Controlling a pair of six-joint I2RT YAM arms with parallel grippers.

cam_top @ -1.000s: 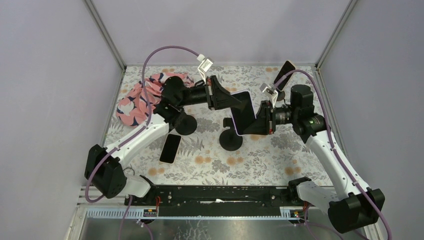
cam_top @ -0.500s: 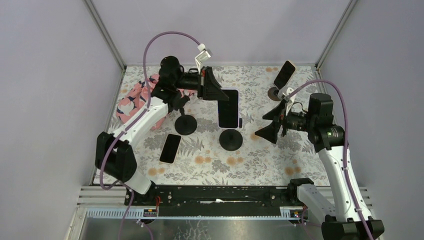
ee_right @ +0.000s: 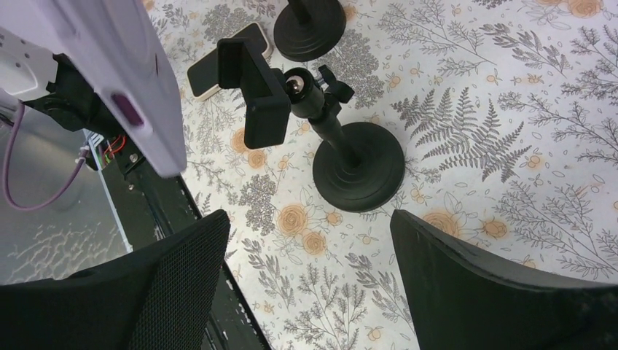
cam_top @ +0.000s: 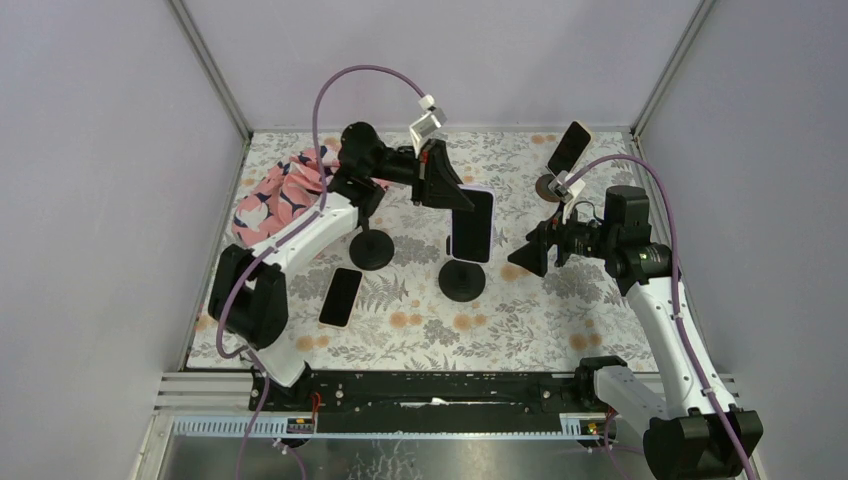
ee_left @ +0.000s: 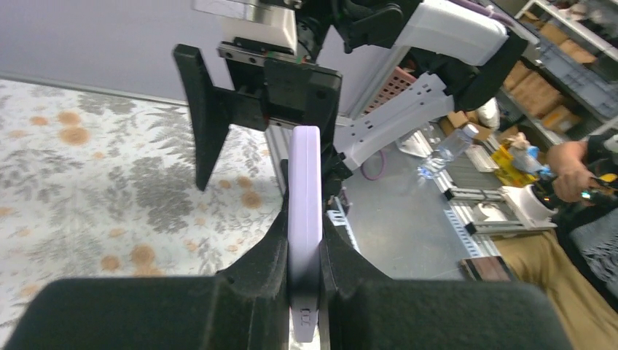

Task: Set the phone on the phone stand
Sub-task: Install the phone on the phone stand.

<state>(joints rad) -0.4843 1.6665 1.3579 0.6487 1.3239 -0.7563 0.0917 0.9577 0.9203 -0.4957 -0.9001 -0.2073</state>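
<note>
The phone (cam_top: pixel 471 224) was a lavender slab with a dark screen, held up in the air roughly upright and a bit tilted, right over the phone stand (cam_top: pixel 462 280) in the middle of the floral table (cam_top: pixel 560 300). The left gripper (cam_top: pixel 447 192) had its jaws clamped on the phone's flat front and back; the left wrist view showed the pale case (ee_left: pixel 304 189) squeezed between both fingers. The right gripper (cam_top: pixel 530 255) sat just to the right of the stand with its jaws spread wide and nothing in them. A second before, both grippers were on the phone. By now the right one had let go and backed off, and the phone had drifted slightly right since the half-second mark. From above, the phone covered the stand's holder, so I couldn't tell about contact there. The right wrist view showed the stand's clamp (ee_right: pixel 255 91) empty, with the phone (ee_right: pixel 109 65) blurry and cut off at the top left corner. Further out were a second phone (cam_top: pixel 341 296) lying flat, another stand (cam_top: pixel 370 250) and a pink cloth (cam_top: pixel 285 190).
</note>
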